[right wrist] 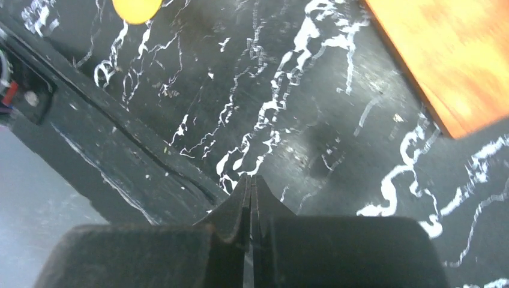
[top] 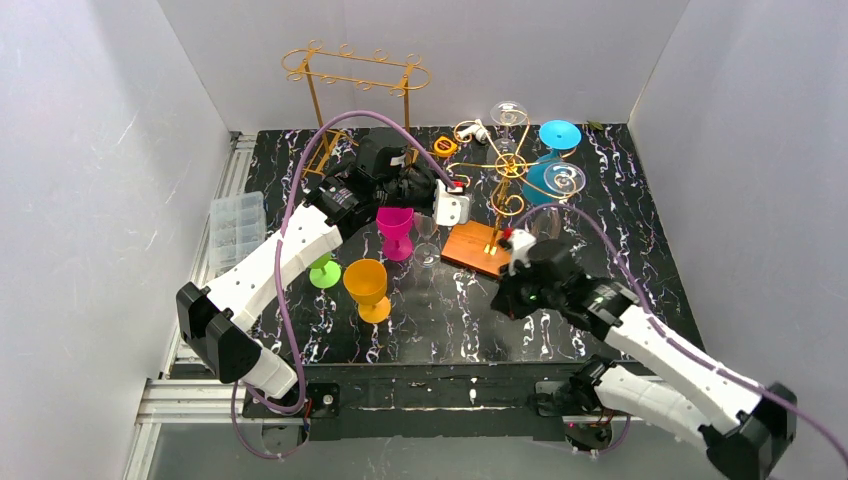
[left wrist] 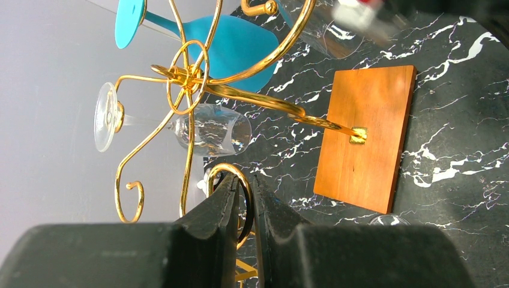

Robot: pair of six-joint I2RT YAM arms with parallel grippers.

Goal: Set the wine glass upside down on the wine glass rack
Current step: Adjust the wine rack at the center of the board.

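The gold wine glass rack (top: 508,167) stands on a wooden base (top: 475,248) at mid-table. Clear glasses (top: 510,113) and one blue glass (top: 558,133) hang upside down on it. A clear wine glass (top: 427,243) stands on the table left of the base; its edge shows in the left wrist view (left wrist: 390,221). My left gripper (top: 462,200) hovers above it, facing the rack (left wrist: 198,78). Its jaws (left wrist: 247,187) stand almost together with a thin gap, and a gold rack loop (left wrist: 223,171) is held between them. My right gripper (top: 503,296) is shut and empty low over the table (right wrist: 250,182).
Pink (top: 396,232), orange (top: 367,288) and green (top: 324,272) plastic goblets stand left of the clear glass. A second gold rack (top: 355,70) stands at the back left. A clear plastic box (top: 238,228) sits off the left edge. White walls enclose the table.
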